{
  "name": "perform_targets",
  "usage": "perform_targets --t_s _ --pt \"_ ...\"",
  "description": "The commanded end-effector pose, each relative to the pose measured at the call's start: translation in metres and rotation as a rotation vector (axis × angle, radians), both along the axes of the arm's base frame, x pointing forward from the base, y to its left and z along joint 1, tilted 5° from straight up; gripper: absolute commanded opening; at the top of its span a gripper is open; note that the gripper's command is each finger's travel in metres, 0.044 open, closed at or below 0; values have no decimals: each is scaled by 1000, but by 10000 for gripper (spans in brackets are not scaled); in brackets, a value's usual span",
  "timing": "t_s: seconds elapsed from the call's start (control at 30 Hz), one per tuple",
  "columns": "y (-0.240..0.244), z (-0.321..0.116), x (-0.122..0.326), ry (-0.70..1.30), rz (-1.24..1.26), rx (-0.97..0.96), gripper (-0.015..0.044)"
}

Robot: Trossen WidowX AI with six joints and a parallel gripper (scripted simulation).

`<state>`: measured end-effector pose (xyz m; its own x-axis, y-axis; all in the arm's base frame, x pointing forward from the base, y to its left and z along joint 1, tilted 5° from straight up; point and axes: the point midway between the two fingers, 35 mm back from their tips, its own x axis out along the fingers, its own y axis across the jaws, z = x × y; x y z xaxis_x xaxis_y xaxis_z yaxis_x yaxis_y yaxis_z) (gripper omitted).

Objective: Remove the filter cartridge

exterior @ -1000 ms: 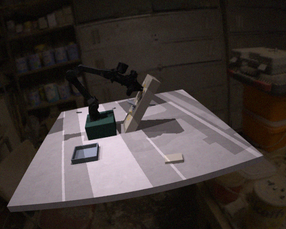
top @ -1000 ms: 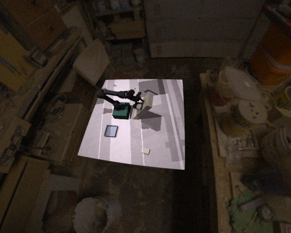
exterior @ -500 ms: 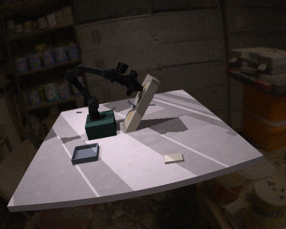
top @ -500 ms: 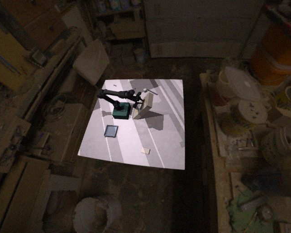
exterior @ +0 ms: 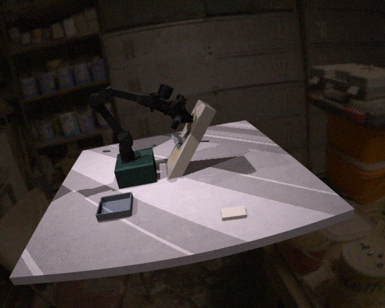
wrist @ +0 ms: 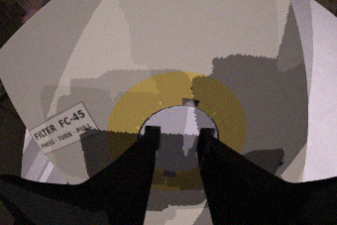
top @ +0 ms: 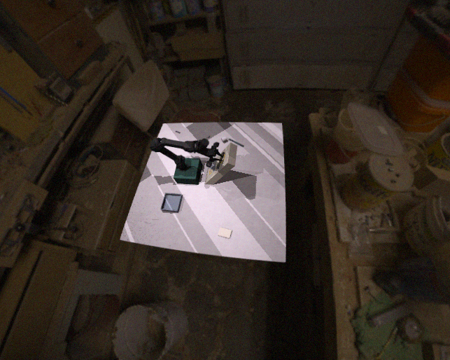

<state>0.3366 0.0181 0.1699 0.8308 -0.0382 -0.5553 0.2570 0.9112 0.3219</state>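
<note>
The hand (top: 221, 155) (exterior: 191, 120) (wrist: 176, 137) is partly open, seemingly against the filter cartridge (wrist: 170, 119), gripping nothing

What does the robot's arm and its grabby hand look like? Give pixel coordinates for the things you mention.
The arm (top: 178, 144) (exterior: 129, 96) is black all over, with chunky joints and slimmer links. Its gripper (top: 216, 159) (exterior: 191, 120) (wrist: 176, 137) is black too, with two fingers that narrow toward small squarish tips. I can't make out any cables or markings.

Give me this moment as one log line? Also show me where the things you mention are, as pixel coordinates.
claw (top: 220, 157) (exterior: 190, 120) (wrist: 176, 137): partly open | at: filter cartridge face (wrist: 185, 120) | cartridge: in panel (top: 228, 155) (exterior: 199, 132) (wrist: 198, 26) | tray (top: 162, 209) (exterior: 114, 217): no cartridge inside
</note>
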Motion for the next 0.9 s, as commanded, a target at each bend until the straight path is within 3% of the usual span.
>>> perform_targets --t_s 0.0,0.87 --pt "0 -3 3 2 5 -1 118" --pt "0 -7 9 1 5 -1 118"
